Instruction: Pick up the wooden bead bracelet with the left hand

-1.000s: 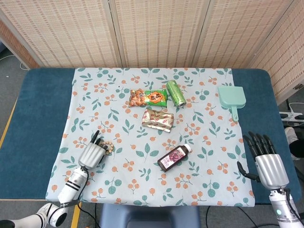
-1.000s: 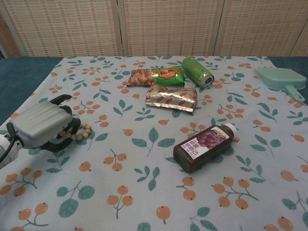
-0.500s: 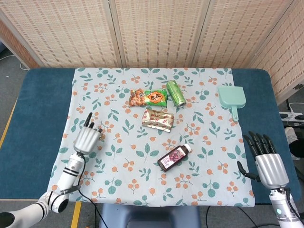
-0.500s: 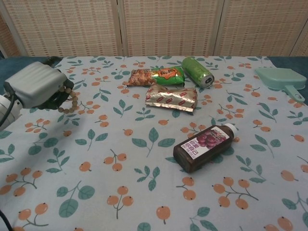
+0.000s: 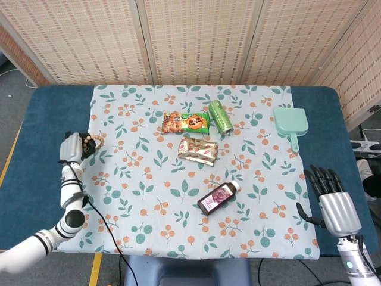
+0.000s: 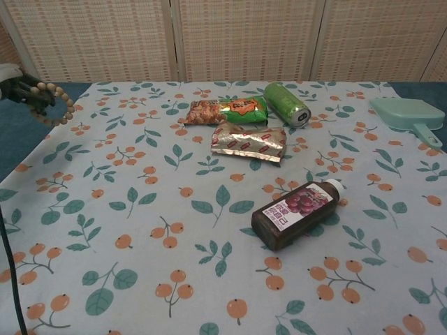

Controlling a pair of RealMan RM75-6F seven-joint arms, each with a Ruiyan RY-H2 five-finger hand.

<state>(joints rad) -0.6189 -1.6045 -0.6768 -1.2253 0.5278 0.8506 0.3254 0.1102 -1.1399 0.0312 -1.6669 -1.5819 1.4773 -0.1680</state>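
Now the wooden bead bracelet (image 6: 54, 105) is held up in the air, far to the left, over the left edge of the flowered cloth (image 5: 149, 196). It is gripped by the fingers of the left hand (image 5: 71, 147), and a loop of beads can be seen hanging down from them in the chest view. A second ago the bracelet was lying on the cloth near the front, under that hand. Half a second ago it had been lifted a little. Since then it has been carried higher and further left, so that only the edge of the hand is seen in the chest view. This means the pick-up looks done, as long as the hold is kept.

The other things have not been moved. The juice bottle (image 5: 218, 197) is lying in the middle, the two snack packs (image 5: 197, 149) and the green can (image 5: 220, 116) are further back, and the green scoop (image 5: 290, 123) is at the far right. The right hand (image 5: 336, 205) is held still at the near right, with its fingers spread and nothing in them.
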